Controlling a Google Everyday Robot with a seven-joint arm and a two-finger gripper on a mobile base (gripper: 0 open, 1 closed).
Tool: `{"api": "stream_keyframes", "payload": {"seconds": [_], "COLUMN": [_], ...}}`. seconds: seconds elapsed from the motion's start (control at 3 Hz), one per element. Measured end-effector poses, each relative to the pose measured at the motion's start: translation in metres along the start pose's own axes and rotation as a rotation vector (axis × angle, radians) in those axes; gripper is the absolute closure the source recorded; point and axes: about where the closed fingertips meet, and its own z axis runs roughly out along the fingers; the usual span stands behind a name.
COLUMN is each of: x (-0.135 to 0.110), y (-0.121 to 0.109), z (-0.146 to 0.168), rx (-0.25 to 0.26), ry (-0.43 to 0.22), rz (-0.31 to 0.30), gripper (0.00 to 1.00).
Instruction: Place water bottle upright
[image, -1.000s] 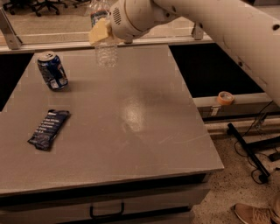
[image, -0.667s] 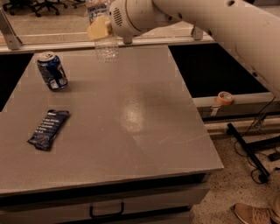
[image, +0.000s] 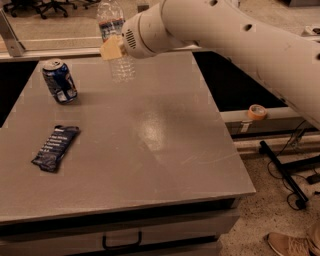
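The pincer (image: 116, 48) at the end of the thick white robot arm (image: 225, 35) is hanging over the far part of the grey flat-topped desk (image: 150, 145). It is clamping the small clear ribbed plastic water bottle (image: 123, 67) around its middle: one tan pad (image: 111, 49) is pressing on the near side, and the other is hiding behind the plastic. The water bottle is standing upright in that grip, label band up high, base down over the desk's back strip; whether the base is touching the surface, I cannot tell. Toward the left of the view, well apart, the blue soda can (image: 59, 80) is sitting upright on the desk. Nearer the front edge a dark flat snack packet (image: 56, 148) is lying on it. A roll of orange tape (image: 257, 111) is resting on the ledge beyond the desk's right side.
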Motion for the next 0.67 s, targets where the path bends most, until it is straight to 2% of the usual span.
{"api": "stream_keyframes", "payload": {"seconds": [0.33,0.67], "x": [-0.006,-0.031], "y": [-0.006,0.013], "z": [0.003,0.014], "rx": [0.032,0.099], "ry": [0.068,0.208], "rz": [0.007,0.1], "gripper": [1.0,1.0]}}
